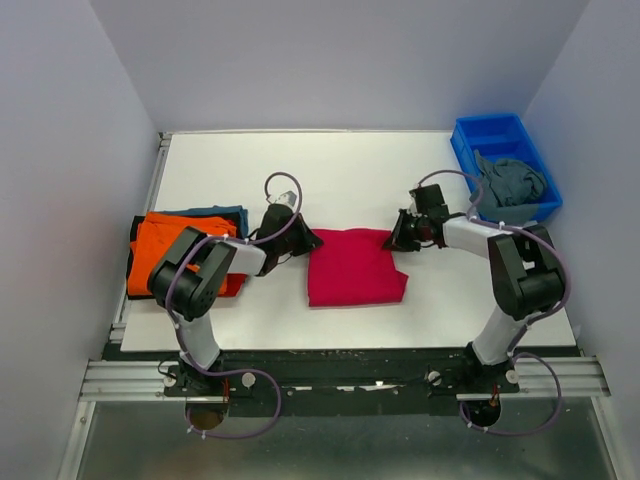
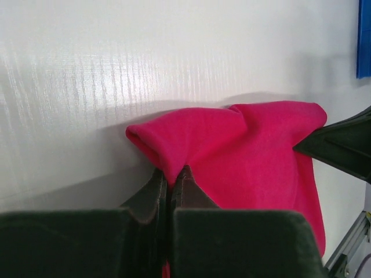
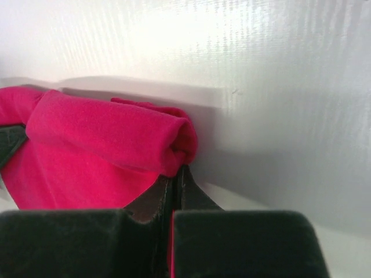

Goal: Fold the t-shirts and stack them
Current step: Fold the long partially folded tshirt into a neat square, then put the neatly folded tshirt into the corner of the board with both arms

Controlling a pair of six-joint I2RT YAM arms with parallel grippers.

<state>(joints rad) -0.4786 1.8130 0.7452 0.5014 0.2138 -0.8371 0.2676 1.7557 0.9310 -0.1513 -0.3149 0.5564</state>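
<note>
A crimson-pink t-shirt (image 1: 354,268) lies folded in the middle of the white table. My left gripper (image 1: 303,240) is shut on its far left corner, and the left wrist view shows the pink t-shirt (image 2: 243,150) pinched between the fingertips (image 2: 157,180). At the far right corner my right gripper (image 1: 397,238) is shut on the cloth, with the rolled edge of the pink t-shirt (image 3: 110,136) bunched just ahead of the fingertips (image 3: 186,179). Folded t-shirts (image 1: 160,250), orange on top with blue and red under it, lie at the left. A grey-blue t-shirt (image 1: 512,182) sits crumpled in the bin.
A blue plastic bin (image 1: 485,130) stands at the table's far right corner. The table's metal rail (image 1: 340,352) runs along the near edge, with both arm bases below it. Grey walls close in the left, right and far sides.
</note>
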